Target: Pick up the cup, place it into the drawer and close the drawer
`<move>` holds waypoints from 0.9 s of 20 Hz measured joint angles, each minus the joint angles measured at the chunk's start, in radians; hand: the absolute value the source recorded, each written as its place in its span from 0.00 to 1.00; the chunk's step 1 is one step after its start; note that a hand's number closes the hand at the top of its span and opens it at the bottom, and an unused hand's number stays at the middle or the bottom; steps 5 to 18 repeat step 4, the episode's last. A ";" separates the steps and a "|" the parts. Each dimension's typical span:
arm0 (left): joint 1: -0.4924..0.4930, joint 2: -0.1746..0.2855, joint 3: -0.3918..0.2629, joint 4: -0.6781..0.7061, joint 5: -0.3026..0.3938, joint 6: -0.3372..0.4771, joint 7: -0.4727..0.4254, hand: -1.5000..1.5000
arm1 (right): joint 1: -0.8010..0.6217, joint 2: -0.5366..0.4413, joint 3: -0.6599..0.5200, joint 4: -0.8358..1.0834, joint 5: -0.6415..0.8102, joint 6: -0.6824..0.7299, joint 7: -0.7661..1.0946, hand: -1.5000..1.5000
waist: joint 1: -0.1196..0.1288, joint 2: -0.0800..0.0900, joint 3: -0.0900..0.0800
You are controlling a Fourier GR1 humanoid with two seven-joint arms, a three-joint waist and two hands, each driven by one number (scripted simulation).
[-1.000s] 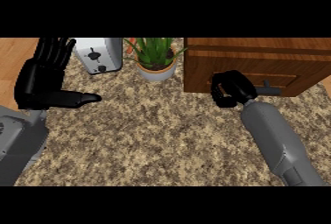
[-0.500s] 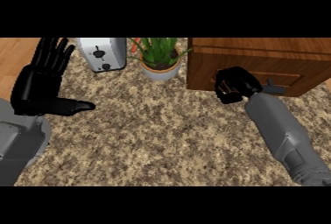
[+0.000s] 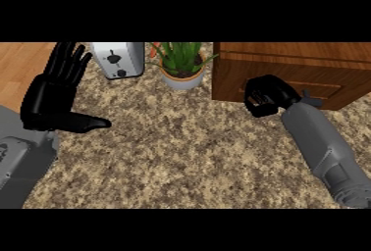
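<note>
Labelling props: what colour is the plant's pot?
Light grey pot, seen in the head view.

Beige-brown speckled granite countertop (image 3: 181,157) fills most of view; light wooden plank floor (image 3: 18,63) upper left; brown wooden cabinet (image 3: 290,56) upper right; silver metal toaster (image 3: 116,59) beside green potted plant in white pot (image 3: 181,68) at back edge; even light

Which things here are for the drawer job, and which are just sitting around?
For the job: drawer, right hand at its front. No cup shows.
Just sitting around: toaster, potted plant, left hand resting open at left.
</note>
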 measured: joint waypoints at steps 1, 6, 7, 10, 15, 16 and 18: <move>-0.003 -0.004 0.000 0.003 0.000 -0.001 0.000 0.00 | -0.001 -0.001 -0.004 0.003 -0.004 0.005 -0.007 1.00 | 0.000 0.001 0.000; 0.007 -0.014 -0.008 0.008 -0.007 -0.009 -0.013 0.00 | -0.002 -0.004 -0.016 0.010 -0.016 0.015 -0.027 1.00 | 0.003 0.002 0.000; 0.007 -0.014 -0.008 0.008 -0.007 -0.009 -0.013 0.00 | -0.002 -0.004 -0.016 0.010 -0.016 0.015 -0.027 1.00 | 0.003 0.002 0.000; 0.007 -0.014 -0.008 0.008 -0.007 -0.009 -0.013 0.00 | -0.002 -0.004 -0.016 0.010 -0.016 0.015 -0.027 1.00 | 0.003 0.002 0.000; 0.007 -0.014 -0.008 0.008 -0.007 -0.009 -0.013 0.00 | -0.002 -0.004 -0.016 0.010 -0.016 0.015 -0.027 1.00 | 0.003 0.002 0.000; 0.007 -0.014 -0.008 0.008 -0.007 -0.009 -0.013 0.00 | -0.002 -0.004 -0.016 0.010 -0.016 0.015 -0.027 1.00 | 0.003 0.002 0.000; 0.007 -0.014 -0.008 0.008 -0.007 -0.009 -0.013 0.00 | -0.002 -0.004 -0.016 0.010 -0.016 0.015 -0.027 1.00 | 0.003 0.002 0.000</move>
